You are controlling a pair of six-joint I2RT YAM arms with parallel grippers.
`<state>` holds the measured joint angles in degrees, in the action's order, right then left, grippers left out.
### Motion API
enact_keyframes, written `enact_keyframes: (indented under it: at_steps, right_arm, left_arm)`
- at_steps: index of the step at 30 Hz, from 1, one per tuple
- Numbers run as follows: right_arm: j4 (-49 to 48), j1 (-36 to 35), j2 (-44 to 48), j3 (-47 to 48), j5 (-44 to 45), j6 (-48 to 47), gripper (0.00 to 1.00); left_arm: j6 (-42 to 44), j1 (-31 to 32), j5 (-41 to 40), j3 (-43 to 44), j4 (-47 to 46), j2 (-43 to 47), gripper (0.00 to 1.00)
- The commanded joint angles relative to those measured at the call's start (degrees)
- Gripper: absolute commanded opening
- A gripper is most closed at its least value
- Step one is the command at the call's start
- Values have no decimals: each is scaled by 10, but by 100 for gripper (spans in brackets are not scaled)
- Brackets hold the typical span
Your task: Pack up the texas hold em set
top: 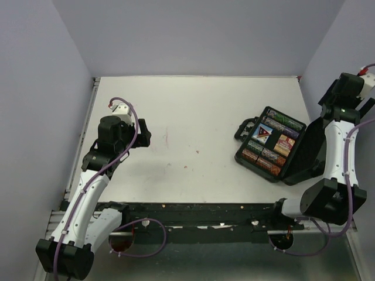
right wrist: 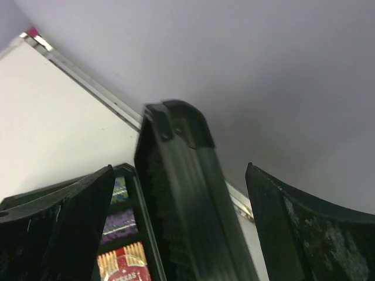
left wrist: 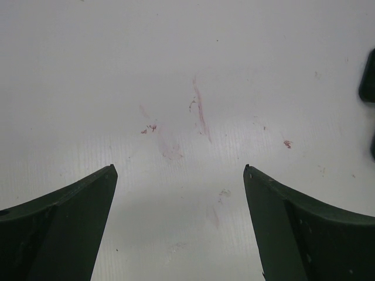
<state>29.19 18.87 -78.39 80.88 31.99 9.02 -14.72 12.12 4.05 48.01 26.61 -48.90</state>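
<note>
The texas hold em set's black case (top: 256, 162) lies open at the table's right, its lid (top: 307, 153) raised on the far-right side. Inside are chip rows (top: 262, 159), a red card box (top: 286, 143) and a blue card box with a red-black triangular marker (top: 263, 134) on it. My right gripper (top: 326, 108) hangs over the lid. In the right wrist view the lid's edge (right wrist: 187, 199) stands between the wide-open fingers with gaps on both sides, and the red card box (right wrist: 126, 266) shows below. My left gripper (left wrist: 180, 170) is open over the bare table (left wrist: 187, 70).
Grey walls close in the table on the left, back and right. A metal rail (right wrist: 88, 79) runs along the table's edge behind the lid. Reddish stains (left wrist: 199, 111) mark the tabletop ahead of my left gripper (top: 140, 133). A black part of the case (left wrist: 369, 82) shows at that view's right edge.
</note>
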Motion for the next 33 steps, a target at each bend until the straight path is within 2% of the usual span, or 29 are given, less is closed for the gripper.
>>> enact_keyframes:
  at_steps: [1, 4, 15, 19, 25, 29, 33]
  right_arm:
    - [-36, 31, 48, -50, -46, 37, 100]
    - [-34, 35, 59, -76, -51, 45, 100]
    - [-34, 40, 103, -148, -169, 87, 100]
    - [-36, 40, 106, -151, -234, 91, 100]
    - [-43, 35, 78, -147, -384, 104, 100]
    - [-48, -24, 49, -146, -396, 90, 100]
    - [-46, -128, 7, -127, -363, 81, 100]
  left_arm:
    - [8, 2, -19, -4, -9, -3, 97]
    - [8, 2, -15, -3, -9, -4, 97]
    - [8, 2, -6, -3, -10, 4, 97]
    - [7, 2, -3, -2, -10, 5, 97]
    - [7, 2, -3, -3, -10, 7, 97]
    - [3, 2, -1, -5, -15, 2, 97]
    - [0, 2, 6, -2, -12, -3, 97]
